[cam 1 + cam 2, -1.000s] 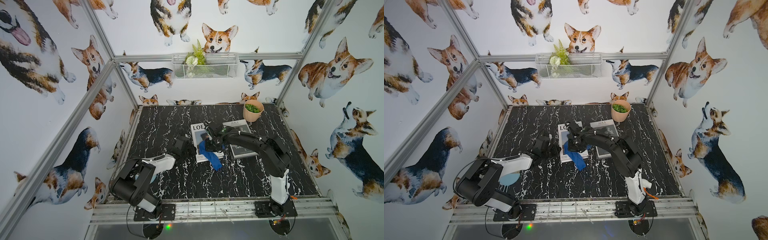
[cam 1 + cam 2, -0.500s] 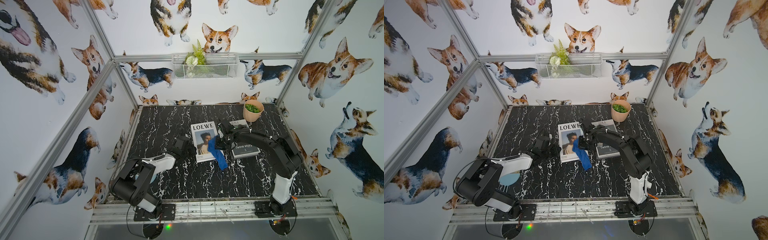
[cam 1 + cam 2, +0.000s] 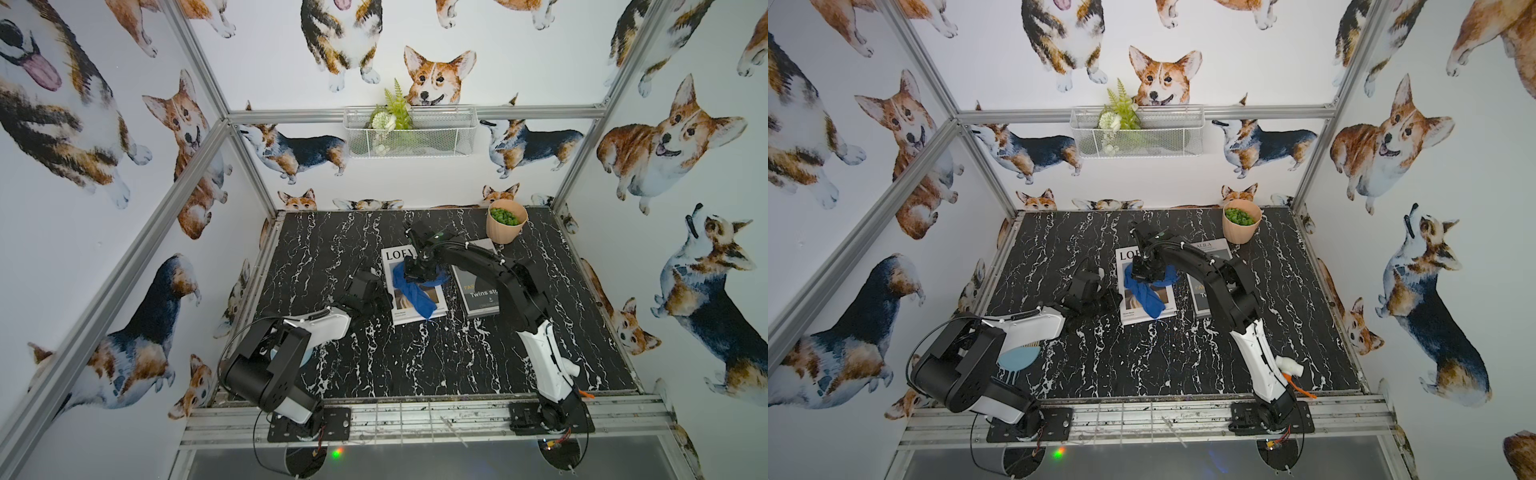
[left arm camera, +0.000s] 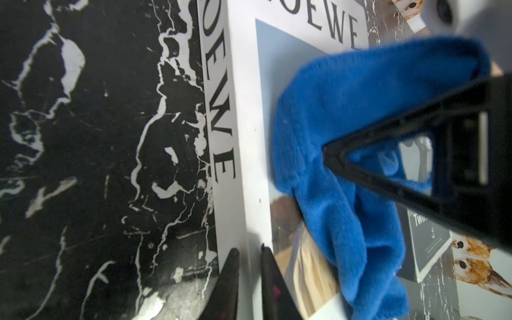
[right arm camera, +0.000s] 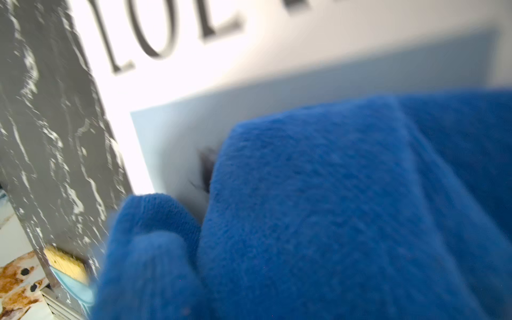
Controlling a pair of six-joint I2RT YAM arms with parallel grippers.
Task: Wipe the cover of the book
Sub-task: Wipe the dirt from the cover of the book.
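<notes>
Book (image 3: 411, 316) white-covered (LOEWE title), blue cloth (image 3: 415, 293) across

Black shot through with white veins, marble-like, all over the table (image 3: 415, 365). On the book (image 3: 395, 255), a white cover, black serif lettering and a pale blue picture panel with tan and cream lower down. Deep plain blue for the cloth (image 3: 415, 293) lying on that book. Right of the book, a second book (image 3: 478, 291) in dark grey with white lettering and one yellow word. Beyond that, a peach pot (image 3: 500, 235) filled with green. Around and behind the book, white walls (image 3: 62, 249) patterned with orange, black and white corgis. White wire mesh for the basket (image 3: 436, 137).
</notes>
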